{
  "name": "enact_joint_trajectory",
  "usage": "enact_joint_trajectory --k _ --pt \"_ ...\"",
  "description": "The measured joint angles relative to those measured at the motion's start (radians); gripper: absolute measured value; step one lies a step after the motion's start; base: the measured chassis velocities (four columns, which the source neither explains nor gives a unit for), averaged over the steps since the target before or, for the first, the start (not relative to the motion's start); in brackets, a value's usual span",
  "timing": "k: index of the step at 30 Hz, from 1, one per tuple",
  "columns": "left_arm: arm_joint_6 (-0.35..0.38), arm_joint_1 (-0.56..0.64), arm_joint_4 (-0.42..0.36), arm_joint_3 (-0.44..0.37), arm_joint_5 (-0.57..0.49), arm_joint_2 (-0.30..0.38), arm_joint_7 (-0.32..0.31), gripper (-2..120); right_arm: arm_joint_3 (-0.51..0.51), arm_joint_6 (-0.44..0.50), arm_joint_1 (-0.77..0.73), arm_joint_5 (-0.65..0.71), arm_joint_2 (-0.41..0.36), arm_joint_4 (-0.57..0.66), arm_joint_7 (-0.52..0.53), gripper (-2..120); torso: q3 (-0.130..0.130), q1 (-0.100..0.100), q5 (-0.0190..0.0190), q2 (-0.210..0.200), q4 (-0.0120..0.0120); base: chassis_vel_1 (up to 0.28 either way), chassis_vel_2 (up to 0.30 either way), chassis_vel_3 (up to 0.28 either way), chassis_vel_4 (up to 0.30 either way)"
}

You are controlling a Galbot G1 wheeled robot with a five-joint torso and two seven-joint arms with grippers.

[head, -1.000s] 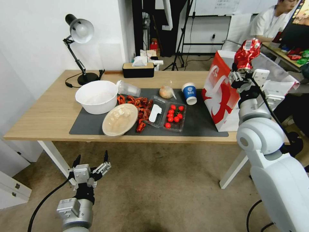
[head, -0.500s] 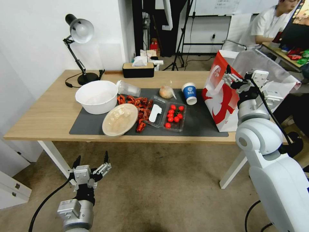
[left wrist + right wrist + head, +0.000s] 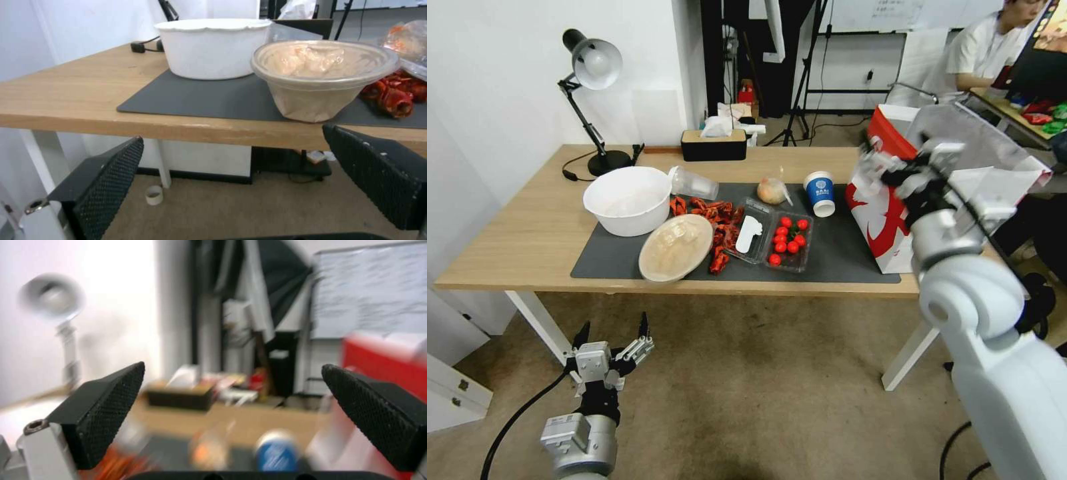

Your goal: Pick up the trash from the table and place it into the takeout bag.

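My right tool (image 3: 894, 167) hung wide and empty beside the takeout bag (image 3: 887, 220); my left tool (image 3: 610, 340), also wide, waited at seven o'clock below the tabletop (image 3: 520, 247).

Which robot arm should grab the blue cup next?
Probably the right. The right gripper is up well above the table beside the takeout bag, fingers open and empty, close to the blue-white paper cup. The left gripper hangs low, below the table edge.

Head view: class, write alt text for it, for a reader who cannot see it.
The right gripper, open and empty, hangs beside the takeout bag at the table's right end. A paper cup, clear cup and lidded bowl sit on the mat; the left gripper waits open below.
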Motion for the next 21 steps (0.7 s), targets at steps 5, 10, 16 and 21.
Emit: enact_joint_trajectory --k 5,10,16,21 --pt "-0.017 -0.001 0.005 -0.012 -0.015 0.012 0.025 100 -0.018 0.192 -0.218 -0.12 0.023 0.001 -0.021 100 0.0 0.0 -0.0003 0.0 0.0 0.0 0.0 0.0 0.0" --pt "-0.027 -0.003 0.01 -0.01 -0.022 0.016 0.038 100 -0.03 0.342 -0.355 -0.182 0.062 -0.032 -0.005 100 0.0 0.0 -0.0003 0.0 0.0001 0.0 0.0 0.0 0.0" --pt "-0.045 -0.008 0.025 -0.006 -0.032 0.025 0.055 100 -0.031 0.606 -0.524 -0.255 0.109 -0.127 -0.019 100 0.0 0.0 0.0 0.0 0.0002 0.0 0.0 0.0 0.0" --pt "-0.061 -0.02 0.054 -0.002 -0.034 0.033 0.069 100 -0.037 0.725 -0.602 -0.257 0.136 -0.19 -0.037 100 0.0 0.0 -0.0001 0.0 0.0001 0.0 0.0 0.0 0.0"
